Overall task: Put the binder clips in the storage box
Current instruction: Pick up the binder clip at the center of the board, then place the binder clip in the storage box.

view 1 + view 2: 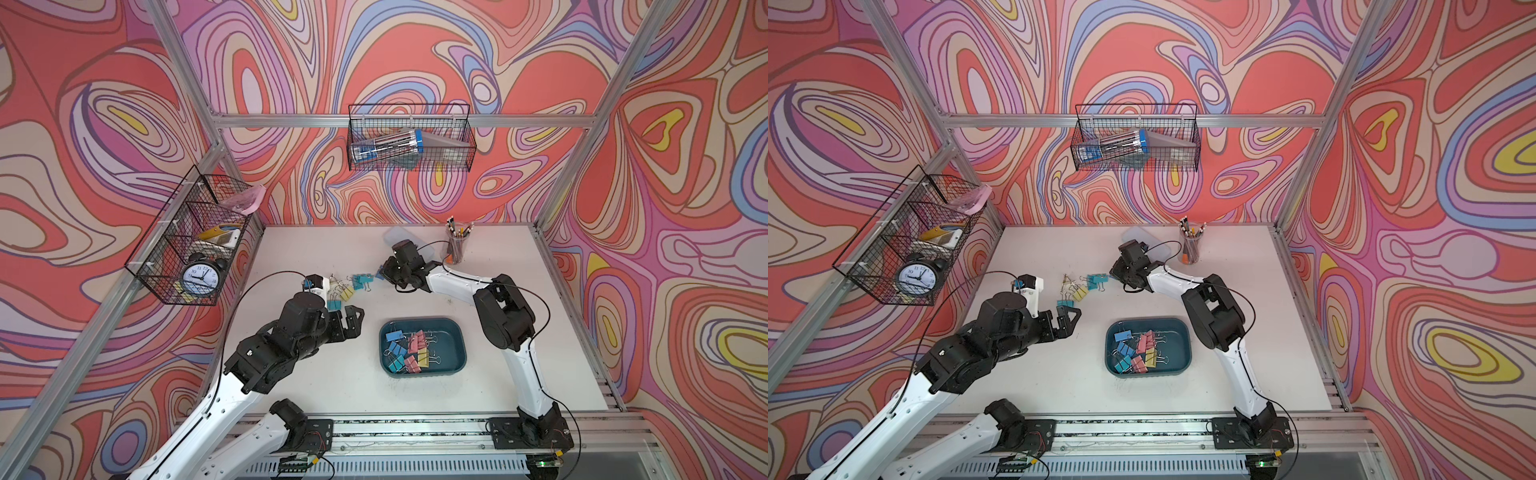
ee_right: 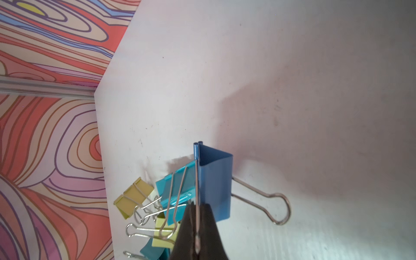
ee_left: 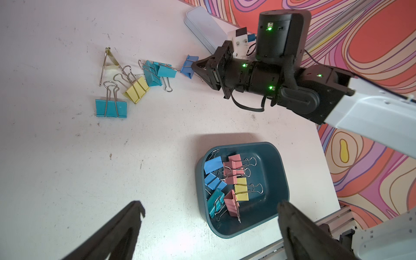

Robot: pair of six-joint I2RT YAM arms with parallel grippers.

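Loud swirly pink-and-orange walls all round, plain white worktop (image 1: 332, 386) in the middle. Starting on the left, the left end effector (image 1: 353, 320) hovers with its jaws spread wide and nothing in them, roughly 9 o'clock from the storage box (image 1: 451, 347). Just past it, at about 10 o'clock from the box, a handful of loose binder clips (image 3: 135, 89) lie in a tangle with their wire handles overlapping.

Next along, around 11 o'clock, the right end effector (image 2: 197, 213) is pinched tight on one wire handle of a blue clip (image 2: 216, 180). That clip's body looks to be hanging just off the worktop, with its other handle sticking out. The box itself already has a bunch of clips in it.

Handling-wise, I'd guess these are light, rigid painted steel and kinda slick on the body. The handle is a fair place to grab, but it pivots, so expect the clip to dangle and swing. The teal clip (image 2: 173, 186) sits right up against it, so its handles could snag and tag along.
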